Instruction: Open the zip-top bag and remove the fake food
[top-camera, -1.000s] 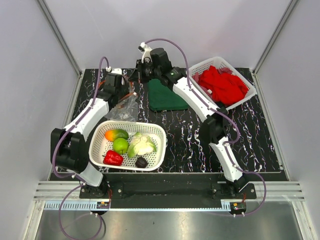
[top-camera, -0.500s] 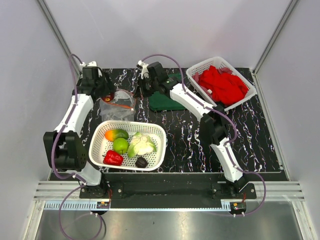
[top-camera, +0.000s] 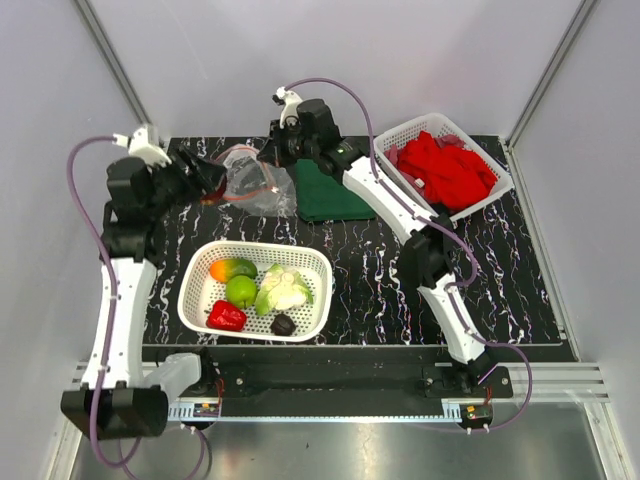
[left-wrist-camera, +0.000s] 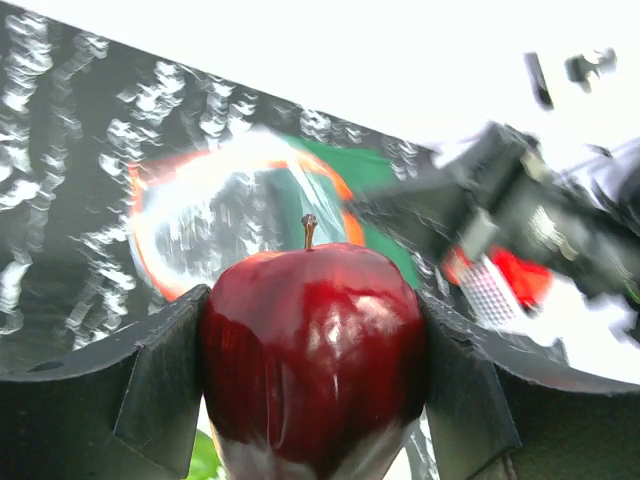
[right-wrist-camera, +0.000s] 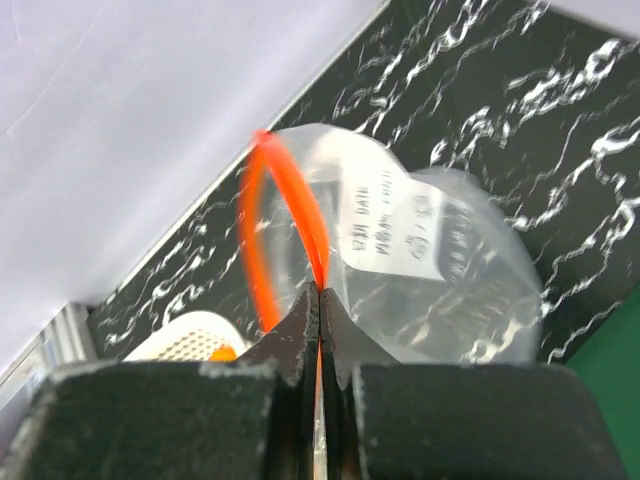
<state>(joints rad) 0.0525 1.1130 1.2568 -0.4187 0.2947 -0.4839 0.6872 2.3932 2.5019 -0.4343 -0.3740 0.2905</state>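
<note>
One red apple (left-wrist-camera: 310, 360) sits squeezed in my left gripper (left-wrist-camera: 312, 310), hard, glossy, likely slippery. My right gripper (right-wrist-camera: 320, 305) pinches the bag (right-wrist-camera: 450, 280) by its orange zip strip (right-wrist-camera: 258, 230), far left of the tabletop (top-camera: 500, 260); that film's flimsy, so the stiffer strip is my hold.

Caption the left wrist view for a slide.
Left pincer grips a red apple in front of the open zip-top bag, green cloth behind.

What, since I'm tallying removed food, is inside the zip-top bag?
Through the clear zip-top bag only its white label and the table show; no food visible. The right gripper covers a bit of its far edge.
</note>
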